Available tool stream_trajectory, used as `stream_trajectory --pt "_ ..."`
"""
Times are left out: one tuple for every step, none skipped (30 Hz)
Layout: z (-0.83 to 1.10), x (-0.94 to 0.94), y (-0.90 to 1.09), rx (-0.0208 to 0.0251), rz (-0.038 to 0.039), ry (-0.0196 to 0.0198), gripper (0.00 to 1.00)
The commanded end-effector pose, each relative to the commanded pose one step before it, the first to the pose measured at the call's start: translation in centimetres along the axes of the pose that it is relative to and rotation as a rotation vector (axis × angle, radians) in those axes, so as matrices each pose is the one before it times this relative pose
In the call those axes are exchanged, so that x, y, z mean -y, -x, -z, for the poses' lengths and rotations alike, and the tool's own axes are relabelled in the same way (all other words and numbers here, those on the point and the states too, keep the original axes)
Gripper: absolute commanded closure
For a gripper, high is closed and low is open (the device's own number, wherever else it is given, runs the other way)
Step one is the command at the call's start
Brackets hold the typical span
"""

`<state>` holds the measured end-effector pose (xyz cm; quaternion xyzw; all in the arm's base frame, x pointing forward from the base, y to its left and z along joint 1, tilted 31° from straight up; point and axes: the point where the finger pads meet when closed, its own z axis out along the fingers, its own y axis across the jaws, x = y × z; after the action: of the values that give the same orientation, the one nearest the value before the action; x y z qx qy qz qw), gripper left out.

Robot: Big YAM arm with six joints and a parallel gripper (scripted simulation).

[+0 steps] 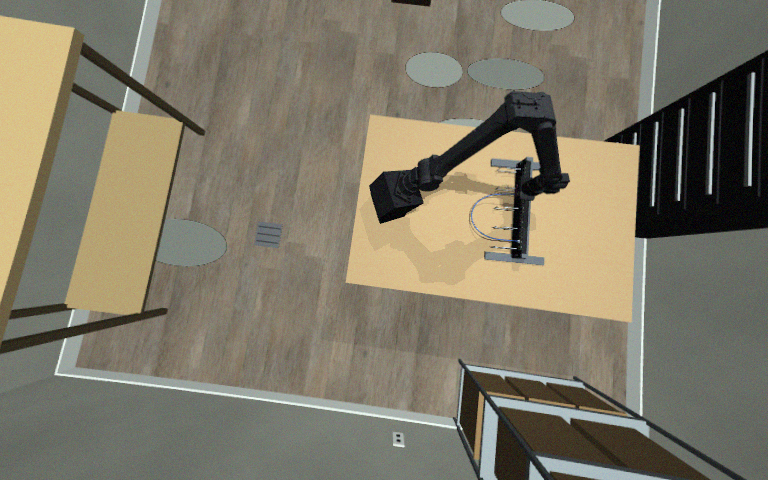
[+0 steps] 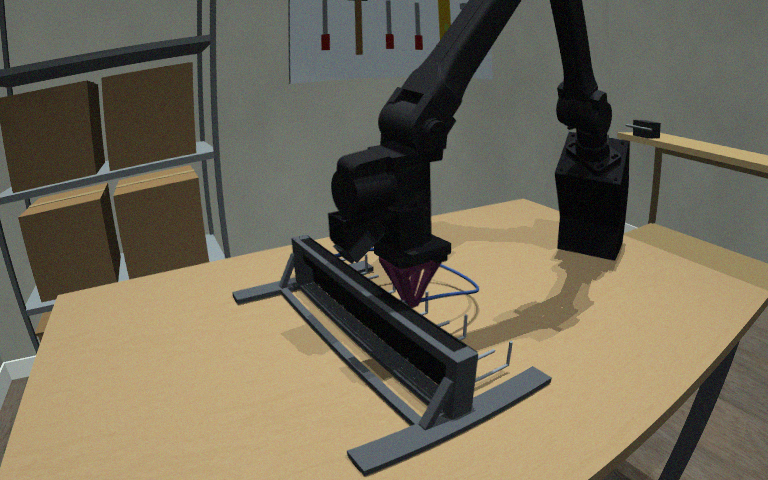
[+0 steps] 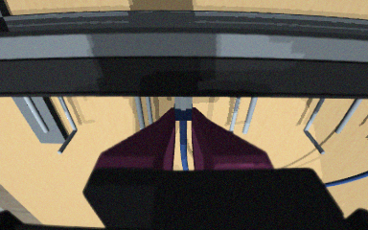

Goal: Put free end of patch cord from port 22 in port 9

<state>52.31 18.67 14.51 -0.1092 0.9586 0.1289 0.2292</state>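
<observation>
Over on the left, in the wrist view, one foot (image 1: 501,163) (image 2: 256,294) (image 3: 38,120) of the rack (image 1: 516,226) (image 2: 390,308) (image 3: 268,48) rests on the table (image 1: 589,254) (image 2: 169,367) (image 3: 21,177), and no fastening holds it! A hard shove could slide or tip the whole frame.

Into the middle: the gripper (image 1: 526,192) (image 2: 414,303) (image 3: 183,114) is nearly closed, fingertips pinching the blue plug (image 3: 183,114), right up at the panel face. This looks like the insertion push, but port number, latch side and plug depth can't be read. The danger? A stall halfway that passes for seated: let go then, and it never latches. Push off-line, and the plug may jam or twist in the grip, while the rack gives way instead of the plug going home.

Moving right, metal hooks (image 1: 504,228) (image 2: 465,327) (image 3: 313,139) stick out beside the fingers; a sideways retreat could catch one and drag the frame. And farthest right, the blue cord (image 1: 471,217) (image 2: 474,285) (image 3: 347,182) bows out in a loop; snag that on withdrawal and it tugs the plug, or leaves the cord swinging when it must lie still!
</observation>
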Motion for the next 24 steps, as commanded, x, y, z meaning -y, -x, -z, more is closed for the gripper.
stream_trajectory --pt "1.387 0.053 3.379 0.07353 0.00605 0.002 1.0" --pt "0.008 -0.002 0.025 0.00141 -0.00019 -0.00002 1.0" --pt "0.01 -0.002 0.023 0.00132 -0.00023 -0.00004 1.0" --pt "0.012 -0.002 0.021 0.00123 -0.00027 -0.00005 1.0" --pt "0.014 -0.002 0.019 0.00113 -0.0003 -0.00006 1.0" --pt "0.015 -0.002 0.016 0.00104 -0.00033 -0.00008 1.0" --pt "0.016 -0.002 0.015 0.00097 -0.00036 -0.00009 1.0" --pt "0.0 0.0 0.0 0.0 0.0 0.0 1.0" --pt "0.0 0.0 0.0 0.0 0.0 0.0 1.0" --pt "0.017 -0.005 0.014 0.00055 -0.00022 0.0 1.0" --pt "0.015 -0.003 0.009 0.00077 -0.00033 -0.00008 1.0" --pt "0.016 -0.003 0.009 0.00075 -0.00035 -0.00009 1.0" --pt "0.017 -0.003 0.008 0.00073 -0.00036 -0.00009 1.0" --pt "0.017 -0.004 0.008 0.0007 -0.00038 -0.00009 1.0" --pt "0.018 -0.004 0.007 0.00066 -0.00039 -0.00007 1.0" --pt "0.019 -0.005 0.006 0.00063 -0.00041 -0.00005 1.0" --pt "0.019 -0.005 0.005 0.00059 -0.00042 -0.00004 1.0" --pt "0.02 -0.005 0.005 0.00056 -0.00044 -0.00003 1.0" --pt "0.02 -0.005 0.004 0.00054 -0.00045 -0.00002 1.0" --pt "0.021 -0.005 0.003 0.00051 -0.00046 -0.00001 1.0" --pt "0.016 -0.003 -0.009 0.00028 -0.0005 -0.00003 1.0" --pt "0.009 0.0 -0.026 -0.00005 -0.00056 -0.00006 1.0" --pt "0.004 0.002 -0.042 -0.00033 -0.00061 -0.00009 1.0" --pt "-0.001 0.005 -0.055 -0.00058 -0.00065 -0.00011 1.0"
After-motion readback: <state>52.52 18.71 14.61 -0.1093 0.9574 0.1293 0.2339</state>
